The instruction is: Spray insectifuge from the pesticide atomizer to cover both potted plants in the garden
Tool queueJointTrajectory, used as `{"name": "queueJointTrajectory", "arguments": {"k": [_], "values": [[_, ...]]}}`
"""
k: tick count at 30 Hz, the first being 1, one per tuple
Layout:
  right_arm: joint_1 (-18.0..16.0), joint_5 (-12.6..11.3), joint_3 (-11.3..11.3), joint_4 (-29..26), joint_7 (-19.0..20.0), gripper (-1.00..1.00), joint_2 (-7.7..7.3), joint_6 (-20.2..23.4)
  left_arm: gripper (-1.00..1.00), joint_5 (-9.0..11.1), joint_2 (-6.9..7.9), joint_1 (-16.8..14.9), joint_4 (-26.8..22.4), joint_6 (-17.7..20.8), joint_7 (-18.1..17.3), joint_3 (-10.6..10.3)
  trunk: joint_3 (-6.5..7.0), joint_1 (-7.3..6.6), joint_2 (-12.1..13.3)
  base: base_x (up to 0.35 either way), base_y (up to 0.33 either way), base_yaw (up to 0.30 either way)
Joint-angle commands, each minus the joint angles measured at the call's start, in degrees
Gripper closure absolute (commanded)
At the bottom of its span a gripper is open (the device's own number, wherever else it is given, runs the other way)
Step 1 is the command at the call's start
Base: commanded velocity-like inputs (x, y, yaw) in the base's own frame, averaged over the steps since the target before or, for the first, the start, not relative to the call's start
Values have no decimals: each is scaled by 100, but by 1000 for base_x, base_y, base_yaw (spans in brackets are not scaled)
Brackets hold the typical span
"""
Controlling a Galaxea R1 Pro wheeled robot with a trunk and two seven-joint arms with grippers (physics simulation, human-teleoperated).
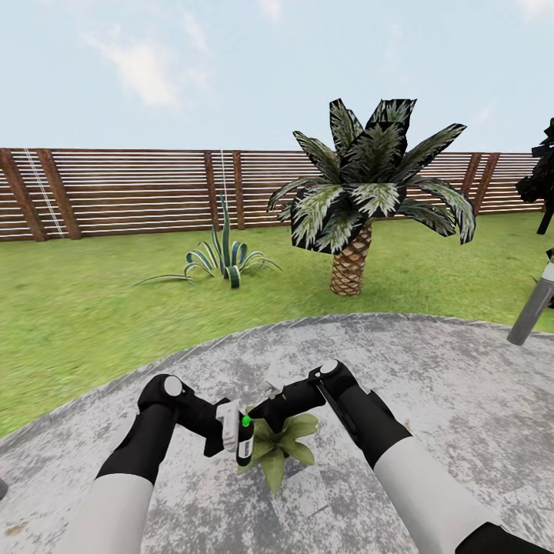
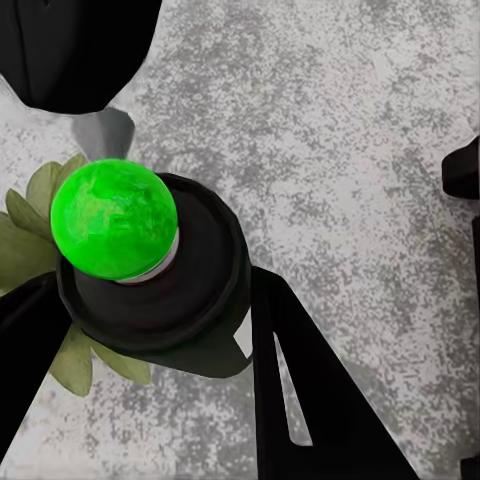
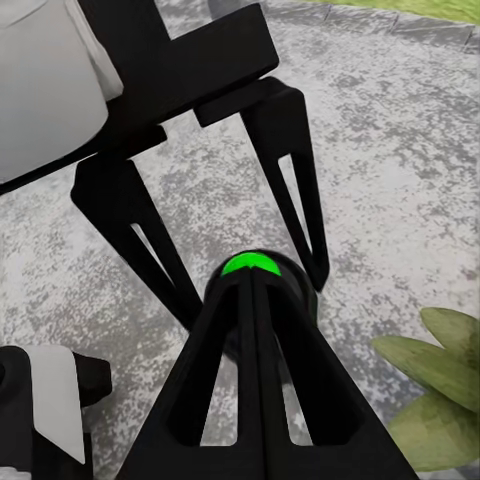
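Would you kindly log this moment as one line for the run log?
left gripper: shut on pesticide atomizer, upright, green dot on top | right gripper: at atomizer top, state unclear | potted plant: just behind | ground: paved patch

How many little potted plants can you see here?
1. The potted plant sits on the grey paved patch between the two arms, beside the black bottle. Another may be hidden or out of frame.

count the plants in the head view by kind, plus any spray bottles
palm trees: 1
striped spiky plants on the lawn: 1
small potted plants on the paved patch: 1
spray bottles with a green dot on top: 1
dark trees at the right edge: 1
total: at least 5
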Motion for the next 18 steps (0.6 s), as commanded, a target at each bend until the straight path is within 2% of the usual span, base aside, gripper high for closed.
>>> {"name": "queueJointTrajectory", "arguments": {"k": [1, 3, 5, 7, 11, 12, 13, 15, 16, 18], "values": [[-3, 32, -5, -8, 30, 100, 2, 45, 100, -30, -5, -4, -3, 4, -26, 20, -6, -1, -3, 0, 0, 0], [-3, 31, -5, -8, 31, 100, 2, 45, 100, -41, 19, -4, 4, -2, -26, 29, -6, -1, -3, 0, 0, 0], [-3, 32, -5, -8, 32, 100, 2, 45, 100, -44, 105, -4, 9, -4, -26, 33, -6, -1, -3, 0, 0, 0], [-3, 33, -5, -8, 32, 100, 2, 45, 100, -46, 304, -4, 17, -6, -26, 36, -6, -1, -3, 0, 0, 0], [-3, 34, -5, -8, 32, 100, 1, 45, 100, -56, 553, -4, 25, -13, -26, 49, -6, -1, -3, 0, 0, 0], [-3, 33, -5, -8, 32, 100, 0, 45, 100, -60, 653, -4, 25, -10, -26, 54, -6, -1, -3, 0, 0, 0], [-3, 35, -7, -8, 32, 100, 0, 45, 100, -63, 852, -4, 25, -7, -26, 59, -6, -1, -3, 0, 0, 0], [-3, 35, -9, -8, 30, 100, 2, 45, 100, -64, 1076, -4, 25, 0, -26, 61, -6, -1, -3, 0, 0, 0], [-3, 36, -8, -8, 25, 100, 2, 45, 100, -64, 1159, -4, 26, 3, -26, 73, -6, -1, -3, 0, 0, 0], [-3, 36, -7, -8, 14, 100, 2, 45, 100, -55, 1220, -4, 20, 8, -26, 137, -6, -1, -3, 0, 0, 0]]}}
